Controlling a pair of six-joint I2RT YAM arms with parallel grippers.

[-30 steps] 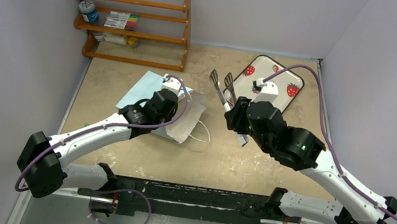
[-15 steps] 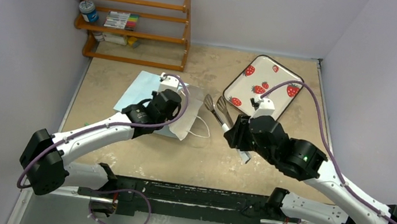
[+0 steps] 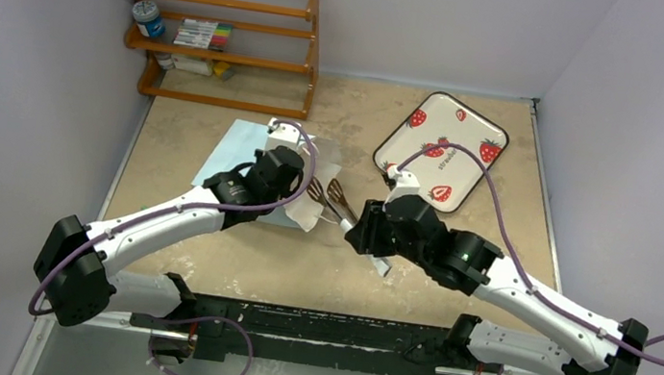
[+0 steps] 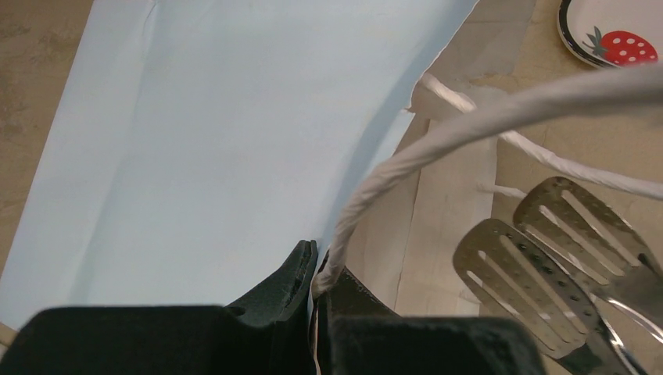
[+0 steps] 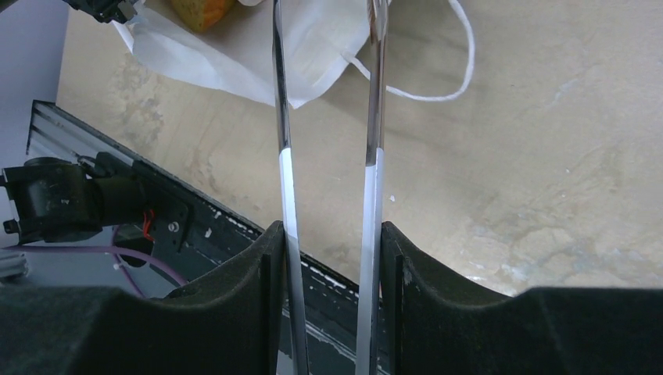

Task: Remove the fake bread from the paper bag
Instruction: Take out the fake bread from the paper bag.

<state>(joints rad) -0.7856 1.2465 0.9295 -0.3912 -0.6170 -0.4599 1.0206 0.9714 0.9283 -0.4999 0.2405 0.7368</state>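
Note:
The light blue paper bag lies flat on the table, its white-lined mouth facing right. My left gripper is shut on the bag's upper mouth edge, beside a white cord handle; in the left wrist view its jaws pinch the paper. My right gripper is shut on metal tongs, whose slotted heads hover right at the bag mouth. In the right wrist view the tong arms run between my fingers toward the bag, where an orange-yellow piece of fake bread shows inside.
A white strawberry-print tray sits at the back right, its corner also in the left wrist view. A wooden rack with a jar and markers stands at the back left. The black base rail runs along the near edge.
My right arm has swung the tongs left and nearer, from beside the tray to the bag mouth. The left gripper has kept its hold on the bag edge, barely moving.

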